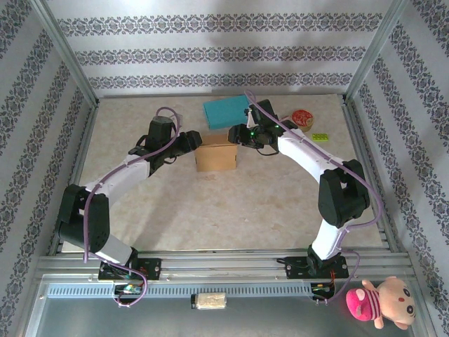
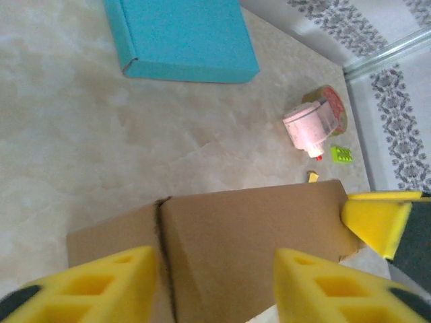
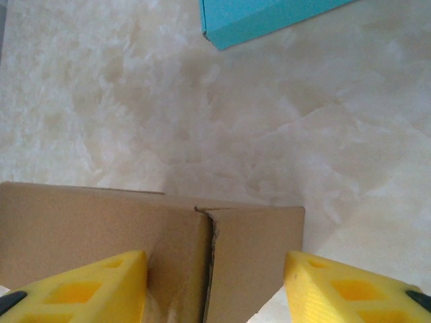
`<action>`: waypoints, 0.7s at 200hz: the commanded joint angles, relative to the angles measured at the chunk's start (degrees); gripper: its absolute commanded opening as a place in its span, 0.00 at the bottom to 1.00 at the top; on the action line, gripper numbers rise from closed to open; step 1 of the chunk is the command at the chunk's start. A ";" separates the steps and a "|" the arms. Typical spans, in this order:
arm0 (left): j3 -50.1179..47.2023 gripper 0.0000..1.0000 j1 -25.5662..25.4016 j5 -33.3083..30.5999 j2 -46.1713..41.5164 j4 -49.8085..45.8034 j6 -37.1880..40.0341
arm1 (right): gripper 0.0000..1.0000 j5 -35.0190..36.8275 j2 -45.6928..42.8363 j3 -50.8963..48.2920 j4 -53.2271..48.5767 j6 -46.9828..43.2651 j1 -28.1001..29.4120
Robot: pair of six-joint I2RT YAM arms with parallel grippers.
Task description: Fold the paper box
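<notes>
The paper box (image 1: 216, 153) is brown cardboard and stands in the middle of the table between my two grippers. My left gripper (image 1: 188, 144) is at its left end and my right gripper (image 1: 243, 135) at its upper right corner. In the left wrist view the box panel (image 2: 249, 242) with a seam lies beyond the open left gripper (image 2: 215, 286). A yellow finger of the right gripper (image 2: 374, 219) touches the box's far corner. In the right wrist view the open right gripper (image 3: 212, 289) straddles a box corner (image 3: 135, 229) and its side flap (image 3: 259, 249). Neither gripper clamps the cardboard.
A flat teal box (image 1: 226, 111) lies just behind the brown one. A pink and red tape roll (image 1: 303, 117) and a small green piece (image 1: 320, 137) sit at the back right. Metal frame rails border the table.
</notes>
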 commanded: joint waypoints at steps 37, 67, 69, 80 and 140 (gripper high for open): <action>0.12 0.54 0.71 -0.82 -1.46 -9.17 -5.43 | 0.57 4.03 1.82 0.25 -7.94 -2.39 0.87; -2.94 0.42 0.97 0.54 0.23 -8.79 -8.12 | 0.57 4.14 2.23 -0.52 -7.86 -2.53 0.94; -3.26 0.41 0.94 0.55 0.27 -8.62 -8.27 | 0.57 4.20 2.27 -0.64 -7.85 -2.59 0.89; -6.12 0.39 0.95 0.59 0.17 -7.05 -9.33 | 0.57 4.86 2.42 -1.20 -7.72 -2.74 0.91; -24.69 0.37 0.94 2.69 3.29 14.83 -18.98 | 0.55 3.22 2.58 -3.41 -7.07 -2.17 0.63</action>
